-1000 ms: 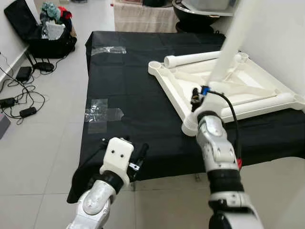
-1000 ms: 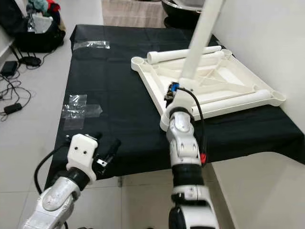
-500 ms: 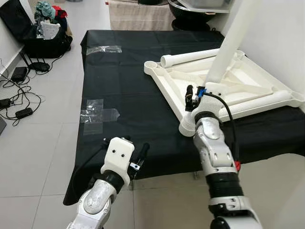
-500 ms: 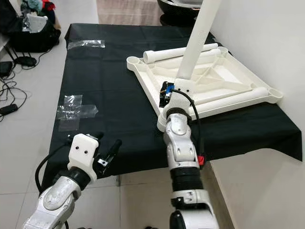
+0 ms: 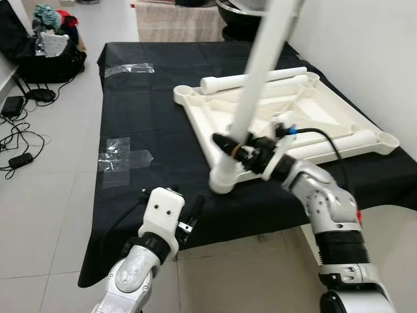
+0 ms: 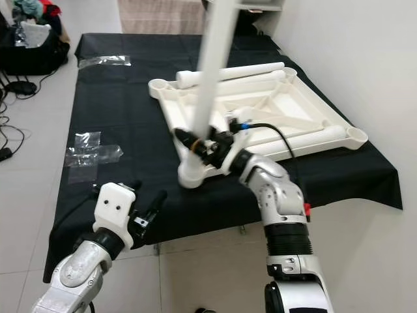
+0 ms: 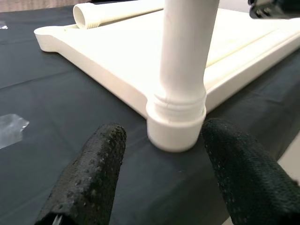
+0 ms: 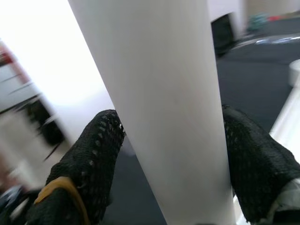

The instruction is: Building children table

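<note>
A white children's table top (image 5: pixel 195 124) lies upside down on a black-covered table (image 5: pixel 150 111). One white leg (image 5: pixel 260 59) stands tilted in the near corner socket (image 5: pixel 221 179). My right gripper (image 5: pixel 236 147) reaches in from the right and is shut on this leg just above the socket. In the right wrist view its fingers (image 8: pixel 89 159) press on both sides of the leg (image 8: pixel 164 93). My left gripper (image 7: pixel 159 183) hangs open at the table's front edge, apart from the socket (image 7: pixel 176 126), with nothing between its fingers.
Two loose legs lie on the top, one at the back (image 5: pixel 251 78) and one at the right (image 5: pixel 339 143). Clear tape pieces (image 5: pixel 120 153) stick to the cloth. A black bag (image 5: pixel 49 49) and cables (image 5: pixel 16 130) lie on the floor to the left. A white wall (image 5: pixel 365 59) stands close on the right.
My right forearm has swung from in front of the leg out to the right, and its gripper now holds the leg from the side. The camera has shifted. The left arm is unchanged.
</note>
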### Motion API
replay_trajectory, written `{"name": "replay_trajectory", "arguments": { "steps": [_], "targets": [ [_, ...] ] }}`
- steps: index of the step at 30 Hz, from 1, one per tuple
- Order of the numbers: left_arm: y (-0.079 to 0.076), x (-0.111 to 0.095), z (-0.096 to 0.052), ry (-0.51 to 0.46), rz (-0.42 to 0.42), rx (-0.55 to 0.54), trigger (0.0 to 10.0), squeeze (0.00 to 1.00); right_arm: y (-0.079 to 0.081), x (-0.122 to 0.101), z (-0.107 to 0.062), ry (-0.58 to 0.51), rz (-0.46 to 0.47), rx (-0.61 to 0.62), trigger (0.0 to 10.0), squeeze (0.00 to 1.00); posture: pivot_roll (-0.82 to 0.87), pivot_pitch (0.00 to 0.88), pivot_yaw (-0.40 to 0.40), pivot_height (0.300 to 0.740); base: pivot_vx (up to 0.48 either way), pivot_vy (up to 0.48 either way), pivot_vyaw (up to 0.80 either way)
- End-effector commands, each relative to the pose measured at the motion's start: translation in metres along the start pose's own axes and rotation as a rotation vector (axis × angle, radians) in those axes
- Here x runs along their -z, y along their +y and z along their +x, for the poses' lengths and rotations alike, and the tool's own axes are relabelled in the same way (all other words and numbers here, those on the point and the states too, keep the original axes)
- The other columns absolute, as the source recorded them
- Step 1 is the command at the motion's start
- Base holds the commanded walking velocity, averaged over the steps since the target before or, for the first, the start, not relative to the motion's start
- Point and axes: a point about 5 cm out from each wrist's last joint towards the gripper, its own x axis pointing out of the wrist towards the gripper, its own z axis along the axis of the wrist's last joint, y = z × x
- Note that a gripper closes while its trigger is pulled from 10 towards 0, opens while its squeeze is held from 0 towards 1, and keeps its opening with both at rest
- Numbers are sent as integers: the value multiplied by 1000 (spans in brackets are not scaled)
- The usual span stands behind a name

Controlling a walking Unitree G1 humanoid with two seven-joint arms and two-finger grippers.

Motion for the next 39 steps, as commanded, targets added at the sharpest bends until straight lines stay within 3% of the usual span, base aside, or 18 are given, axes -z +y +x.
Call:
{"name": "replay_trajectory", "arguments": {
  "steps": [1,5,6,7,8,9,10,15,19,21,22,26,32,33,34,35,36,39],
  "targets": [
    [-2,4,-1,10,1,3,10000,0,10,4,5,30,4,-135,10000,0,80,166,-118,740,0,0,0],
    [-2,3,-2,11,1,0,10000,0,11,7,19,26,-39,-117,10000,0,82,170,-124,740,0,0,0],
    [-1,3,-2,11,2,-1,10000,0,10,9,27,25,-77,-75,7804,0,81,173,-124,740,0,0,0],
    [-1,3,-2,11,2,-1,10000,0,10,9,27,25,-77,-75,7804,0,81,173,-124,740,0,0,0],
    [-1,3,-2,11,3,-1,10000,0,8,9,31,21,-92,-44,2078,0,81,173,-124,740,0,0,0],
    [-1,3,-2,11,3,-1,10000,0,8,9,31,21,-92,-44,2078,0,81,173,-124,740,0,0,0],
    [-1,3,-2,11,4,-1,10000,0,5,9,33,27,-105,-3,0,0,82,171,-121,740,0,0,0],
    [-1,3,-1,10,5,0,10000,0,-29,3,27,-6,-183,450,0,0,74,170,-120,740,0,0,0],
    [-1,3,-1,10,5,1,10000,0,-36,2,22,-7,-190,568,0,0,73,170,-120,740,0,0,0],
    [-1,3,-1,9,5,1,10000,0,-51,2,4,6,-198,898,0,0,78,170,-115,740,0,0,0],
    [-1,3,-1,9,5,1,10000,0,-51,2,4,6,-198,898,0,0,78,170,-115,740,0,0,0],
    [-1,3,0,9,9,2,10000,0,-49,15,-29,7,-146,1418,0,0,75,167,-119,740,0,0,0],
    [-2,3,0,8,15,7,10000,0,-37,21,-25,-16,-108,1504,0,0,67,165,-119,740,0,0,0],
    [-3,3,1,7,20,14,10000,0,-35,22,-20,-31,-101,1477,2902,0,70,166,-122,740,0,0,0],
    [-3,3,1,7,21,17,10000,0,-33,20,-11,-67,-88,1422,10000,0,71,166,-120,740,0,0,0],
    [-3,3,1,7,21,17,10000,0,-33,20,-11,-67,-88,1422,10000,0,71,166,-120,740,0,0,0],
    [-3,3,1,7,21,18,10000,0,-31,16,-4,-110,-90,1362,10000,1000,67,166,-120,740,0,0,0],
    [-3,4,1,7,19,17,10000,0,-29,8,2,-165,-111,1291,10000,1000,67,165,-122,740,0,0,0]
  ]
}}
